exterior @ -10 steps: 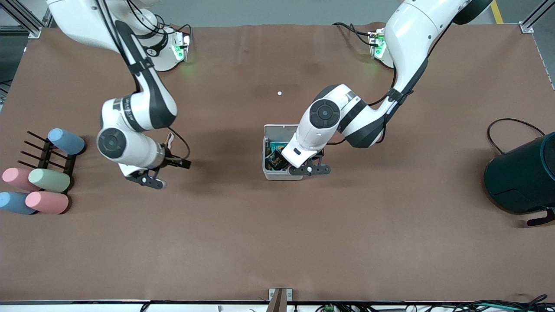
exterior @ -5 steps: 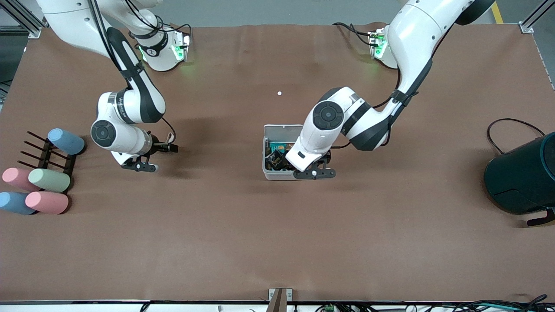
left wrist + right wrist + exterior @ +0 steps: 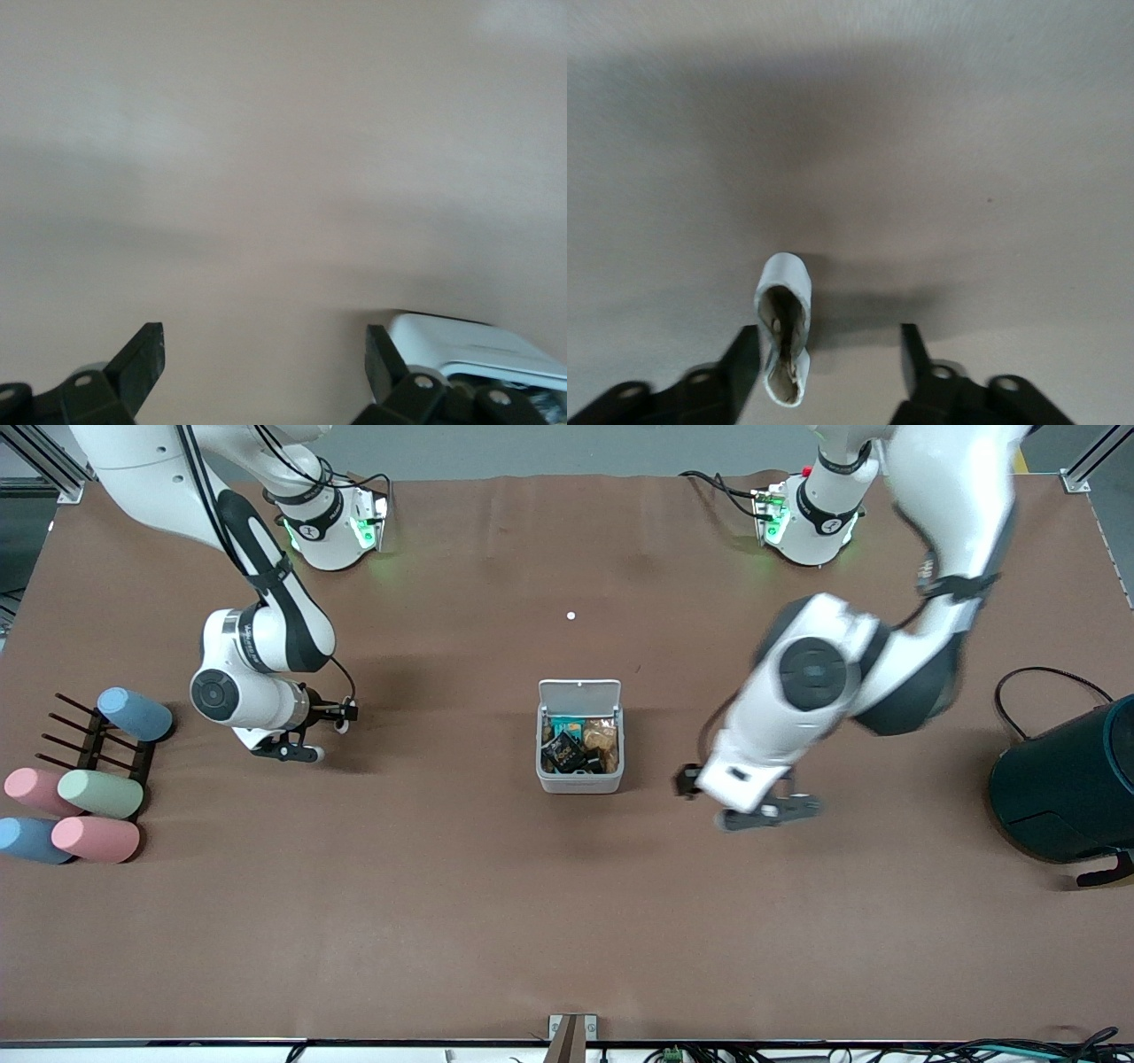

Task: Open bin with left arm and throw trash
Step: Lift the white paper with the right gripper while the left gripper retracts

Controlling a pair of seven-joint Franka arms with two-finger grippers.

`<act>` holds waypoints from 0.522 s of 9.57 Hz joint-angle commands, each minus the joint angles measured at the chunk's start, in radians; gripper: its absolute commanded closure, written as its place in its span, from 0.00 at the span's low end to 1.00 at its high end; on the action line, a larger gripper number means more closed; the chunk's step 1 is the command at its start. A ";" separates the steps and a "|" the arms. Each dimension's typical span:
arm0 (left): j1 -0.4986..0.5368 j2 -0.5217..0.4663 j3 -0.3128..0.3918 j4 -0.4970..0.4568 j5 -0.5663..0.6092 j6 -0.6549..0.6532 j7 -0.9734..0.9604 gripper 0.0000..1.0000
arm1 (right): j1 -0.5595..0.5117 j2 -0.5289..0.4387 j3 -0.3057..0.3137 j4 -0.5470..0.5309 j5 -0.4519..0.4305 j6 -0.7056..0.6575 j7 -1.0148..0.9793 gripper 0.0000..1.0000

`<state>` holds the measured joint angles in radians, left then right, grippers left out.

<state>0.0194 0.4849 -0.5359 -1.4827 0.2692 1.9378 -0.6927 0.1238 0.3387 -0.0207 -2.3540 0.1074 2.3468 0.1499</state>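
The bin stands mid-table with its white lid raised. Inside lie a black printed snack packet and other wrappers. My left gripper hangs open and empty over bare table beside the bin, toward the left arm's end. Its wrist view shows wide-apart fingers and a white corner of the bin. My right gripper is low over the table toward the right arm's end. Its fingers stand apart, and a pale figure-eight loop of tape rests against one finger. The tape ring is in view there.
Several pastel cylinders lie by a black rack at the right arm's end. A large dark teal cylinder with a black cable stands at the left arm's end. A small white dot lies nearer the bases.
My left gripper has opened and swung away from the bin toward the left arm's end; the lid stays up. My right gripper has drawn back toward its own end, its fingers narrowing.
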 commanded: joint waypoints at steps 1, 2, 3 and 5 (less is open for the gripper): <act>0.117 -0.093 -0.029 0.005 -0.021 -0.110 0.169 0.00 | -0.015 0.000 0.021 -0.016 0.005 0.022 -0.007 0.60; 0.187 -0.109 -0.032 0.051 -0.060 -0.193 0.308 0.00 | -0.018 0.000 0.022 -0.011 0.006 0.022 -0.006 0.79; 0.212 -0.176 -0.012 0.086 -0.118 -0.259 0.431 0.00 | -0.019 0.000 0.024 -0.005 0.011 0.022 -0.004 0.92; 0.119 -0.309 0.217 0.082 -0.218 -0.347 0.571 0.00 | -0.007 -0.006 0.025 0.034 0.066 0.008 0.008 0.99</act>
<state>0.2125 0.2717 -0.4409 -1.3781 0.1061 1.6384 -0.1918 0.1238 0.3386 -0.0068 -2.3385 0.1390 2.3548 0.1521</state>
